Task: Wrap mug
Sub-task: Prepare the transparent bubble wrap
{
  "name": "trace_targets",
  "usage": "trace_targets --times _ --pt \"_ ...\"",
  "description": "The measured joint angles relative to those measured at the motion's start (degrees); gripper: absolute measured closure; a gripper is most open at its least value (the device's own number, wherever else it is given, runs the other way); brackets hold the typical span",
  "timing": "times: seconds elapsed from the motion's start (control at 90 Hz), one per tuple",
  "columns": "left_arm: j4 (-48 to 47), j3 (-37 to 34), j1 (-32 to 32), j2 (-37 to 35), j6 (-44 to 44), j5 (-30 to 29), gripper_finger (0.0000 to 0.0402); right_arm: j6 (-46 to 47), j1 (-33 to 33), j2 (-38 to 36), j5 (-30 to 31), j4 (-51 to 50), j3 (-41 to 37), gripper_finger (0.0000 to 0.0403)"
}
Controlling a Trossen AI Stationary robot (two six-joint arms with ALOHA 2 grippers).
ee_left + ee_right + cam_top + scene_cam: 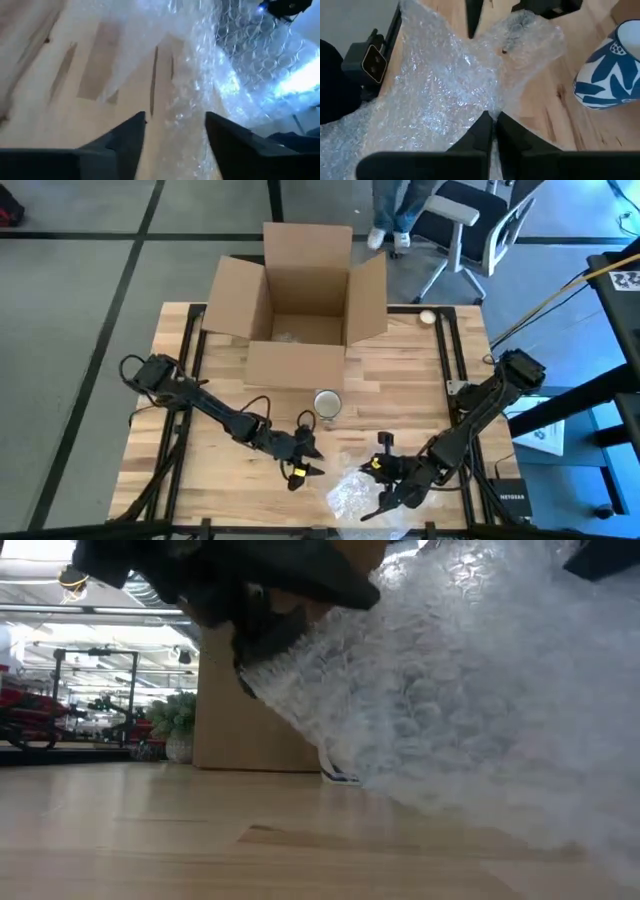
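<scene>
A blue-and-white mug (327, 404) (607, 70) stands upright on the wooden table, in front of the open cardboard box (300, 300). A crumpled sheet of clear bubble wrap (352, 494) (445, 90) lies near the table's front edge. My right gripper (494, 122) (368, 472) is shut on it. My left gripper (175, 132) (312, 458) is open at the wrap's other end. One of its fingers stands on each side of a corner of the wrap (192, 75). My right gripper pinches the bubble wrap's far edge (492, 107) between its two fingers. It comes in low from the table's right side. From the pinch the sheet spreads toward the left gripper, loose and crumpled. My left gripper has the wrap between its open fingers (127, 137). I cannot tell whether they touch it.
The cardboard box stands with its flaps open at the table's far middle. A small pale round thing (427, 317) lies at the far right. Bare wood (200, 830) shows left of the wrap. Beyond the table are an office chair (470, 220) and a person's legs (395, 215).
</scene>
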Motion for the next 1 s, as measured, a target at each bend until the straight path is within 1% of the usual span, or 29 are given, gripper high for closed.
trace_targets --times 0.111,0.167,0.244,0.3,0.411,0.478,0.578,0.644,0.722,0.811,0.9,1.0 --pt "-0.5 0.0 -0.1 0.0 0.6 2.0 0.0367 -0.5 -1.0 0.0 0.1 0.0 0.0 0.0403" --pt "-1.2 0.0 -0.2 0.0 0.4 2.2 0.0387 -1.2 -1.6 0.0 0.2 0.0 0.0 0.0401" --pt "-4.0 0.0 -0.7 -0.7 -0.2 2.1 0.0395 -1.3 -2.4 0.0 0.2 0.0 0.0 0.0391" --pt "-6.2 0.0 -1.0 -1.5 -0.7 1.2 0.0399 -1.3 -2.8 0.0 0.0 0.0 0.0 0.0376" --pt "-11.3 0.0 -1.8 -2.9 -1.8 -2.2 0.0401 -1.9 -3.2 0.0 -0.3 -1.1 1.3 0.0332" --pt "-12.8 0.0 -2.2 -3.4 -1.9 -3.2 0.0401 -4.9 -3.2 -0.1 -0.4 -2.3 3.1 0.03" --pt "-12.4 0.0 -2.3 -3.5 -1.8 -3.2 0.0401 -10.1 -3.1 -0.1 -0.1 -6.2 6.8 0.0254" --pt "-12.4 0.0 -2.3 -3.5 -1.8 -3.3 0.0401 -13.3 -3.9 -0.1 -0.3 -5.8 8.7 0.0229" --pt "-12.0 0.0 -2.0 -3.5 -1.6 -3.4 0.0402 -16.8 -6.1 0.8 -3.5 -4.9 9.4 0.0208" --pt "-10.8 0.0 -2.0 -3.5 -0.7 -3.4 0.0402 -22.3 -9.7 3.9 -9.5 -1.5 9.4 0.0195" --pt "-10.4 0.0 -2.0 -3.5 -0.3 -3.4 0.0402 -27.5 -12.9 8.2 -13.7 2.4 9.4 0.0192" --pt "-10.6 0.0 -2.0 -3.5 -0.3 -3.4 0.0402 -31.3 -15.6 12.5 -16.4 2.5 11.1 0.0196"
